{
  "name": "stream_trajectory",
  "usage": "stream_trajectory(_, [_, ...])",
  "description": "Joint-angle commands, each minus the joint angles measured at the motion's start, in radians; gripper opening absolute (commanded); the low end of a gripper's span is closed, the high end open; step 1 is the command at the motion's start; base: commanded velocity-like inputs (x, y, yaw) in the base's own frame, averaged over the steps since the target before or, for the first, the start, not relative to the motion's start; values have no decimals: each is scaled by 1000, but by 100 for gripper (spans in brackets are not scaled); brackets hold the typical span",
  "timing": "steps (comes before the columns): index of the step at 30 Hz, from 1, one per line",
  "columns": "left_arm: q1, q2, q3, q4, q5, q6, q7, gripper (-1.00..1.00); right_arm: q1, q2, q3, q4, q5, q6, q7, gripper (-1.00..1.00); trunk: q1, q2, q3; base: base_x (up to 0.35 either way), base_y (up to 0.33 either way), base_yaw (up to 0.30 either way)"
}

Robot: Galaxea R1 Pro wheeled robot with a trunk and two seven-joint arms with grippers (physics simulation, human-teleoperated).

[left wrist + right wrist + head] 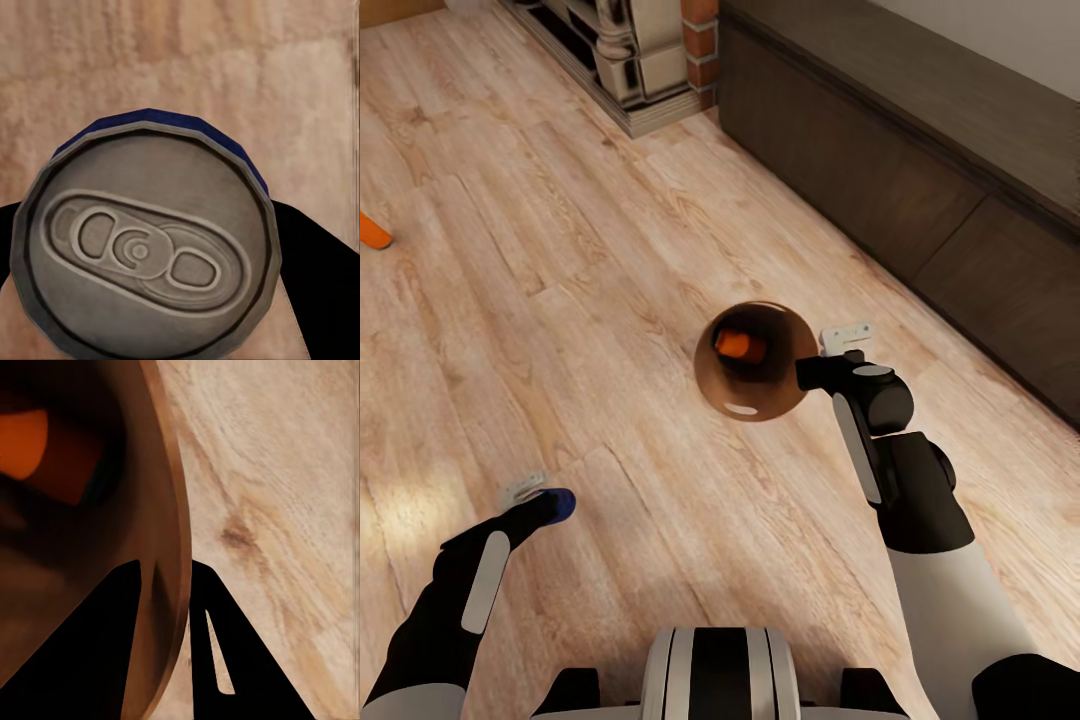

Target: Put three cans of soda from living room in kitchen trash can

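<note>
head view looks down on a light wood plank floor (pixel 610 250), with the copper-brown trash can (pixel 760 405) standing near the middle, and an orange soda can (pixel 742 346) lying inside it against the dark inner wall. the right pincer (pixel 822 360) is at the bin's rim on the side toward the long dark brown cabinet (pixel 920 170); right wrist view shows its two dark fingers (pixel 97 660) straddling the bin's wall (pixel 161 547), one inside and one outside, closed on the rim, with the orange can (pixel 22 442) glowing in the shadowed interior. the left pincer (pixel 545 500) is low at the near left, well apart from the bin, and grips the dark blue soda can (pixel 560 503); left wrist view has that can's silver top (pixel 142 251) facing the camera, pull tab visible, a strip of blue side (pixel 161 120) above it, and a dark finger on either side pressing it. a second orange can (pixel 372 232) lies on the floor at the far left edge of head view, only partly in frame and well apart from both arms. at the top of head view stand the red brick (pixel 700 40) and pale base of a fireplace surround (pixel 630 60), next to the cabinet's end.
</note>
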Motion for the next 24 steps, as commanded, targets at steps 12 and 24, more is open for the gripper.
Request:
stream_trajectory(12, [2,3,-5,-150,5,92,-10,-100,39,-10,-7,1,-8,0,3,-100,-5,3,47,0,0,0])
stream_trajectory(24, [17,6,-5,-322,10,164,-171,-100,154,-72,-17,1,-9,0,13,-100,-11,6,93,0,0,0])
